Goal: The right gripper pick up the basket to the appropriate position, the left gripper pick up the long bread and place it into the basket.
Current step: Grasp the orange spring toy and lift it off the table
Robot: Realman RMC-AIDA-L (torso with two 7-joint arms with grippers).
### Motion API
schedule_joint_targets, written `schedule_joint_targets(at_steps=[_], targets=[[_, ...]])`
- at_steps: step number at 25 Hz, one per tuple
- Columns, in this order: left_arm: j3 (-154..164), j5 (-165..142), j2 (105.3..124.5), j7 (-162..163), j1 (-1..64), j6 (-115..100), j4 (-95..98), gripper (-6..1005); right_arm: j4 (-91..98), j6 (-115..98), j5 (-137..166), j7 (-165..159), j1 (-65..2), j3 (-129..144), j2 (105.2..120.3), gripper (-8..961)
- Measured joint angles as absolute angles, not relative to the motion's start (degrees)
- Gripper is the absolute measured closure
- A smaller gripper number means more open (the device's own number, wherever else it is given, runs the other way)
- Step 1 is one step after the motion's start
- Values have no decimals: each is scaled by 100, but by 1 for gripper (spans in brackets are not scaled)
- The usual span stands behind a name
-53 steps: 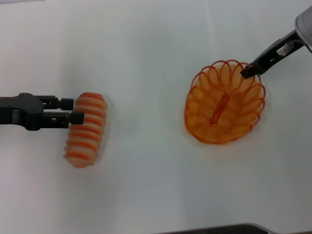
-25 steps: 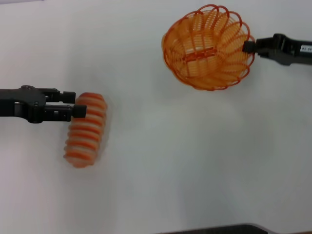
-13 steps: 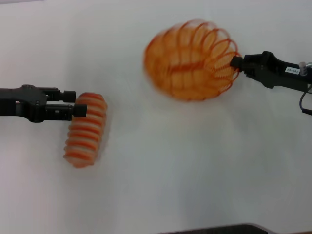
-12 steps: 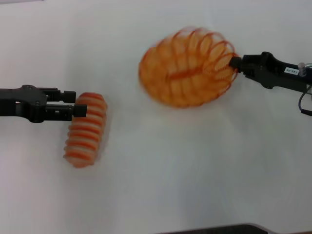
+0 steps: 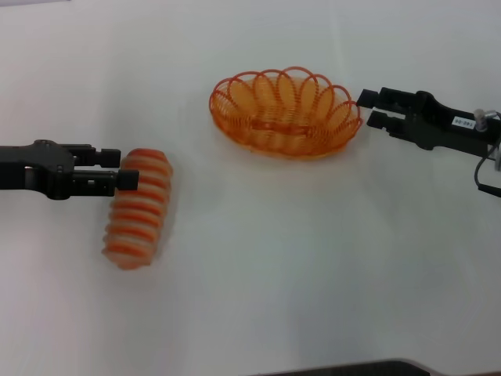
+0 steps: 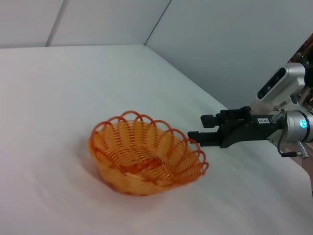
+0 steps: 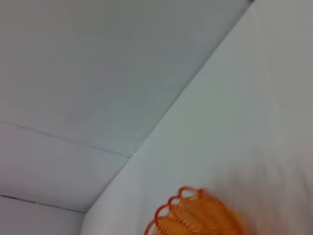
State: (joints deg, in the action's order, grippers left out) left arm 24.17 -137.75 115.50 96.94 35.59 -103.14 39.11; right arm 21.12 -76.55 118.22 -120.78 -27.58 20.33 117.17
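Now your basket (image 5: 284,113) sits upright on the white desk (image 5: 313,258), toward the far side and right of centre, with its scalloped rim of wire arches facing up. From the left wrist view you see the same basket (image 6: 145,152) resting flat on the desk, with nothing in it. Just beside its right end, your right claw (image 5: 365,108) has its two fingers spread apart; the tips lie next to the rim, and in the left wrist view that claw (image 6: 200,128) stands clear of the wire, pinching nothing. The right wrist view gives you only a slice of the basket's rim (image 7: 193,215).

Well apart from the basket, on the left half of the desk, your long bread (image 5: 139,207) lies lengthwise, running near to far. Your left claw (image 5: 125,168) comes in level from the left edge, its fingers parted, and its tips overlap the loaf's far end. You cannot tell whether they touch it.
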Motion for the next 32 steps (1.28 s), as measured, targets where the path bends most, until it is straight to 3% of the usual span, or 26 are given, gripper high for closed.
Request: schedule_joint_targets(at_steps=[5,12,20,26,32], targets=[[2417,-13775,11556,9694,3552,-10309,3911,266,2141,-7666,11369,-11524,-2566,1725,11673,280],[2416,-13772,11558,9696,3574,-10295,3911,268,2427,-8807,10661,-10035,-2541,1694,11506,286],[2452,-13807,11507,10251,3688,-10307,3959,270,3246,-10453,11700,-9676,-3028,3004,11070,292],[2891,-13898,11472,11867,3846,-10169,4499,271,3350,-10370,12123,-9584,-3106,3148,11100,293],[3996,-14328,11580,13630,3989,-10057,5429,272,3313,-10102,12130,-9462,-3046,3122,11106,293]])
